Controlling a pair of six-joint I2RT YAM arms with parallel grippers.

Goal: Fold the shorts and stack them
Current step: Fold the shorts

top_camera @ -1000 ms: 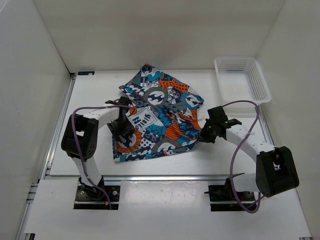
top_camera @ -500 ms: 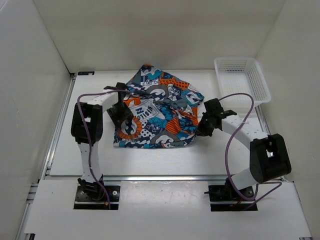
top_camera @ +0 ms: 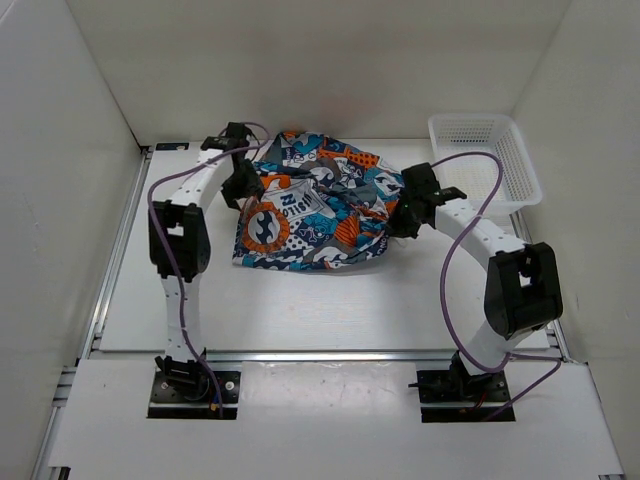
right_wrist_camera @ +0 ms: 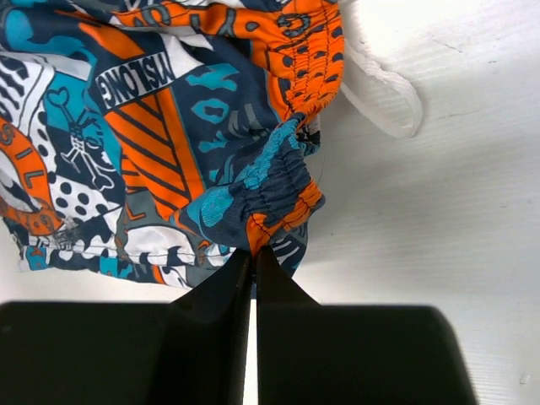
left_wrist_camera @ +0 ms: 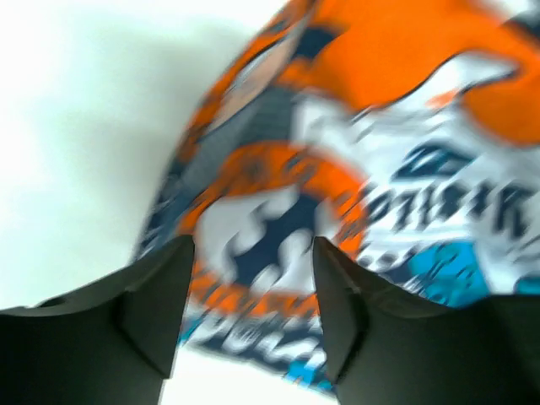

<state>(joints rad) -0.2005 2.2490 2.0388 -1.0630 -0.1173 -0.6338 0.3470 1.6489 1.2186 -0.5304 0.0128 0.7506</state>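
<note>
The shorts (top_camera: 312,212), printed in blue, orange, white and black, lie bunched in the middle of the table. My left gripper (top_camera: 243,186) is at their left edge. In the blurred left wrist view its jaws stand wide apart over the shorts (left_wrist_camera: 278,228), and its gripper (left_wrist_camera: 253,261) holds nothing. My right gripper (top_camera: 399,217) is at the shorts' right edge. In the right wrist view the right gripper (right_wrist_camera: 255,251) is shut on a gathered orange and blue bit of the elastic waistband (right_wrist_camera: 278,181). A white drawstring (right_wrist_camera: 381,94) loops out on the table.
A white mesh basket (top_camera: 485,158) stands at the back right, just beyond my right arm. White walls close in the table at the back and both sides. A metal rail (top_camera: 300,353) runs along the near edge.
Both grippers have moved toward the back of the table. The shorts' near part has been drawn back with them, so the cloth now lies shorter and more bunched.
</note>
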